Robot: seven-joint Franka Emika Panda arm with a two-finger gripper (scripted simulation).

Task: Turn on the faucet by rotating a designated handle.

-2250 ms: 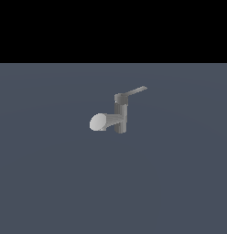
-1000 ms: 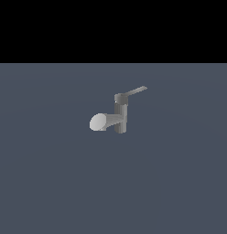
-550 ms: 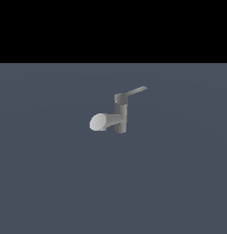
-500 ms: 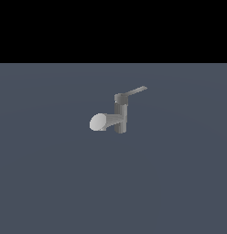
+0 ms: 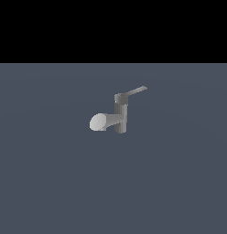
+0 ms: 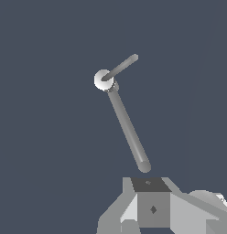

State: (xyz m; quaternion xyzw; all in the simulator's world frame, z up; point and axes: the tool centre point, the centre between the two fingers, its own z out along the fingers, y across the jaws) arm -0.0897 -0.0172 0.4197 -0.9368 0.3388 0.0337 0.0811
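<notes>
Counter (image 5: 51,183): flat, plain slate-grey surface, uniform in tone; met a black backdrop (image 5: 113,27) along a straight edge.

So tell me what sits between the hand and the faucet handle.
Part of the faucet. In the wrist view a long grey part of it separates the hand from the handle. The exterior view doesn't show the hand.

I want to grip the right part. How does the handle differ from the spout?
The handle is a thin, flat bar; the spout is thick and rounded. The handle leaves the cap on top toward the exterior view's right; the spout sits lower, pointing left. The spout's tip looks lighter. Both are grey and belong to the faucet.
</notes>
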